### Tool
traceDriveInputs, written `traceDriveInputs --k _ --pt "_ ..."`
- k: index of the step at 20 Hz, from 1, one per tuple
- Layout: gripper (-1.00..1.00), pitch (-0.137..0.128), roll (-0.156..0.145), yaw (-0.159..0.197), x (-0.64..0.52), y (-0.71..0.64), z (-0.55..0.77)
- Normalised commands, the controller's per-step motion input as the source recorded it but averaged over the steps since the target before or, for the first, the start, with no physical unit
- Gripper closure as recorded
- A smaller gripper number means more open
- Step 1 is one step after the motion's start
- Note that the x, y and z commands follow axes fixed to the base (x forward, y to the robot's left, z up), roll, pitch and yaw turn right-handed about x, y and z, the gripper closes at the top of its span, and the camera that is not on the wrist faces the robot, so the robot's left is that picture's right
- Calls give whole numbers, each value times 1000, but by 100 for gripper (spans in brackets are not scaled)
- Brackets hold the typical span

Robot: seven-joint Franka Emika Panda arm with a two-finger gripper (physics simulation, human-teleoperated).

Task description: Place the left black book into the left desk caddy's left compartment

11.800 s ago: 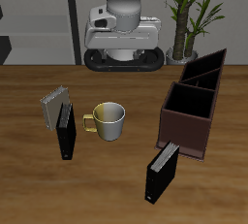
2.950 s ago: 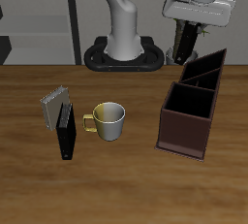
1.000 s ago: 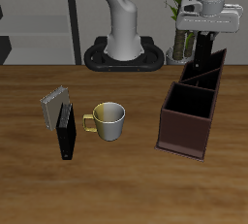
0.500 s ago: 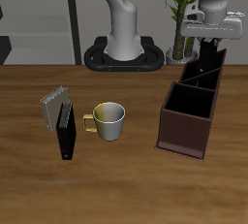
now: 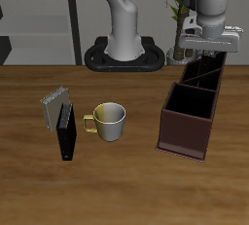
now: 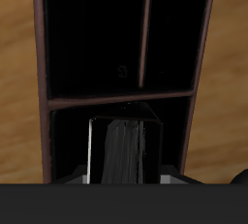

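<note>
1. Reddish-brown walls and a black inside are seen on the left desk caddy [image 5: 195, 102], which is split into four parts by dividers.
2. The gripper [image 5: 206, 54] is seen low over the caddy's far end, the end farthest from the table's front edge.
3. The left black book [image 6: 123, 151] is seen in the wrist view, standing upright inside the end part of the caddy, with pale grey page edges showing.
4. The book is pinched between the fingers, as far as can be seen in the wrist view.
5. A second black book [image 5: 66, 133] is stood beside a grey striped book [image 5: 53, 106].
6. A pale mug [image 5: 108, 121] is set between these books and the caddy.
7. No writing or labels can be read anywhere.
</note>
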Motion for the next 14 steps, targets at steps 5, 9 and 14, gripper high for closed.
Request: traceDriveInputs --k 5,9,14 --pt "100 51 -7 -35 27 94 -471" --pt "100 64 88 7 -62 270 -536" --pt "-100 40 103 -1 10 99 -7"
